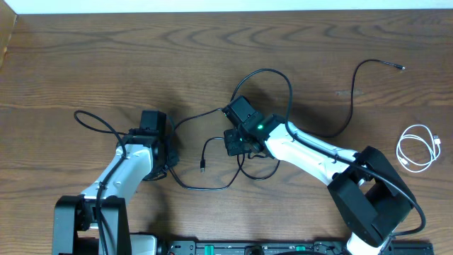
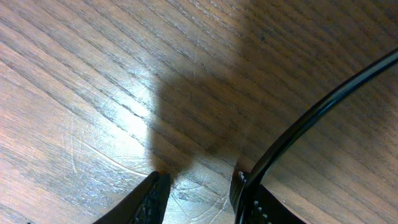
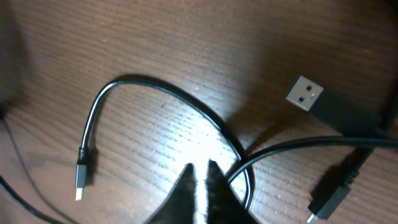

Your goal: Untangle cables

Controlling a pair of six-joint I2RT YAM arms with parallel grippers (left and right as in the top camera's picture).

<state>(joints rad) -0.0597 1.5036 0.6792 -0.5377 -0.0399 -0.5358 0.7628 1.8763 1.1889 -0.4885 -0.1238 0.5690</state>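
Item: black cables, lying crossed mid-counter.
Right gripper: jaws pressing together just beside crossing, no cord showing between.
Left gripper: jaws standing apart, pinning nothing.
Risk: right pulling away empty, or snagging loop, dragging unanchored bundle, tightening tangle.

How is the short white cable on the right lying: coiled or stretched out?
Coiled: the short white cable lies in loose overlapping loops.
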